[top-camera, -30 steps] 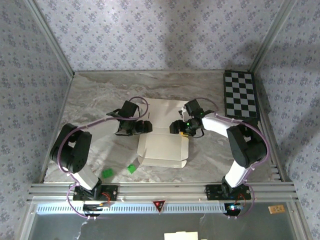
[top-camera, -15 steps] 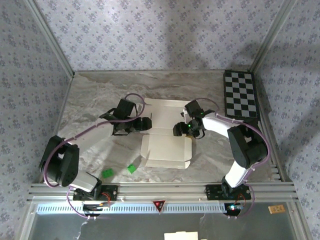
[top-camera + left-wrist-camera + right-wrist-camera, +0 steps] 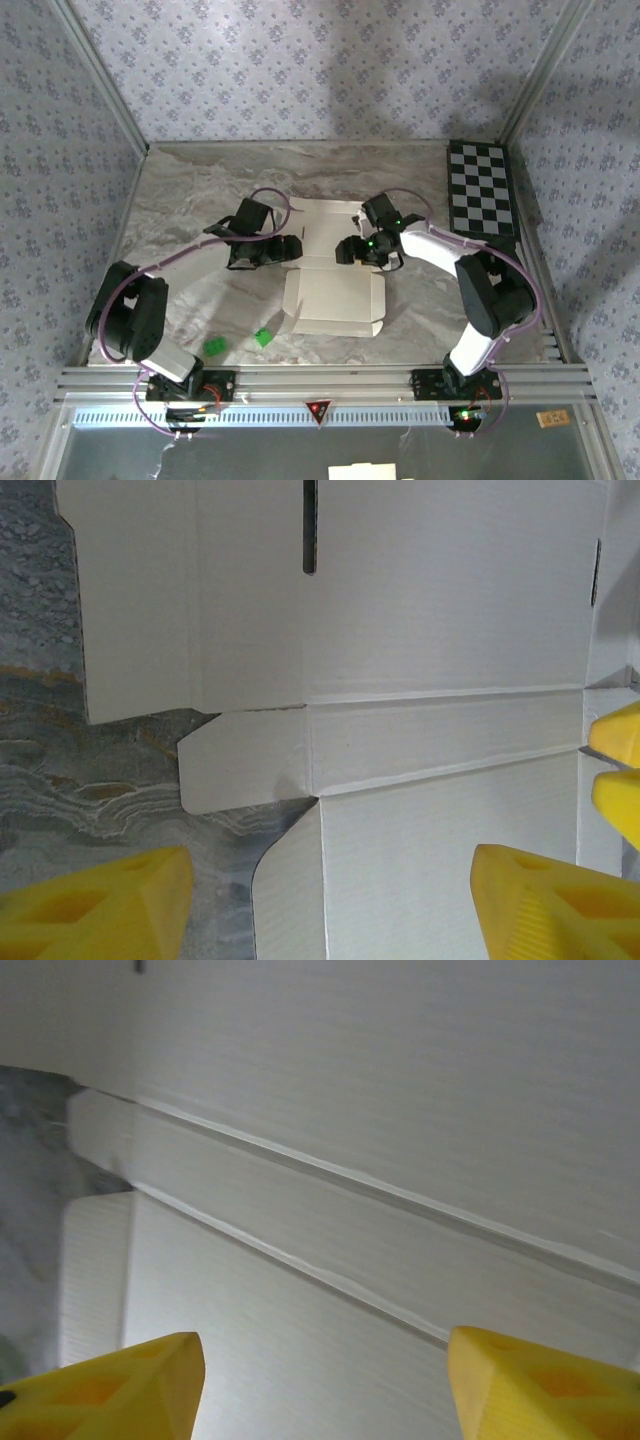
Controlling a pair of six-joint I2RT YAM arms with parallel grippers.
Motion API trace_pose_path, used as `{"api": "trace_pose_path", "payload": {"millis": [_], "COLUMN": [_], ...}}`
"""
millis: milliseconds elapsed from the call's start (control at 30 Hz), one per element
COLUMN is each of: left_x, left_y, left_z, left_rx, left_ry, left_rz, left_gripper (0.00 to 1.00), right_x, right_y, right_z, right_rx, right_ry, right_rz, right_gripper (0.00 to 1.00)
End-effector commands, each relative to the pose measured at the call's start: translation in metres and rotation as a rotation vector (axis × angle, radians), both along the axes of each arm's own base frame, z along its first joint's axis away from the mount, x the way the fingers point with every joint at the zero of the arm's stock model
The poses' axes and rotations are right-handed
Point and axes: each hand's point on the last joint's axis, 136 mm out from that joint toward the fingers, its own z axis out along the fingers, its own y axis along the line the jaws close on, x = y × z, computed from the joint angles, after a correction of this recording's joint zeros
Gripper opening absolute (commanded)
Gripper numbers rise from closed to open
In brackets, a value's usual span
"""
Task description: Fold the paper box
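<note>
The paper box [image 3: 330,270] is plain white, with a faint fine grain and paler crease lines in the wrist views. The table [image 3: 180,200] is grey marble, veined with brown and white. At the far right lies a black-and-white checkerboard [image 3: 480,190]. 2 bright green bits [image 3: 214,347] sit near left. The walls [image 3: 300,70] carry pale lilac-grey wallpaper sprinkled with small darker flower motifs. The left gripper [image 3: 293,250] and the right gripper [image 3: 348,252] are black, with yellow fingertips [image 3: 100,905]. The right arm [image 3: 440,245] is white and black. A purple cable [image 3: 190,258] runs along the black left arm [image 3: 130,315].
</note>
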Motion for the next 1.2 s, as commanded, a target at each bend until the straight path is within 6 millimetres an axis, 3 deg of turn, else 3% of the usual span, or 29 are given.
{"api": "trace_pose_path", "payload": {"millis": [0, 133, 367, 533, 1000, 1167], "left_x": [0.002, 0.005, 0.009, 0.011, 0.012, 0.015], "left_y": [-0.001, 0.002, 0.01, 0.004, 0.016, 0.02], "left_z": [-0.008, -0.018, -0.034, -0.04, -0.057, -0.051], "left_rx": [-0.029, -0.026, 0.002, -0.018, 0.059, 0.064], "left_ry": [0.025, 0.049, 0.078, 0.1, 0.114, 0.088], "left_rz": [0.013, 0.026, 0.045, 0.036, 0.069, 0.1], "left_gripper": [0.72, 0.7, 0.7, 0.7, 0.7, 0.71], "right_x": [0.004, 0.006, 0.005, -0.002, -0.011, -0.012], "right_y": [0.034, 0.042, 0.028, 0.022, 0.015, 0.016], "right_z": [0.009, -0.002, -0.039, -0.067, -0.071, -0.071], "right_rx": [0.151, 0.154, 0.078, 0.035, 0.02, 0.025], "right_ry": [0.045, 0.066, 0.121, 0.181, 0.191, 0.191], "right_rz": [-0.003, 0.0, -0.014, -0.005, 0.007, 0.008], "right_gripper": [0.61, 0.52, 0.41, 0.33, 0.32, 0.32]}}
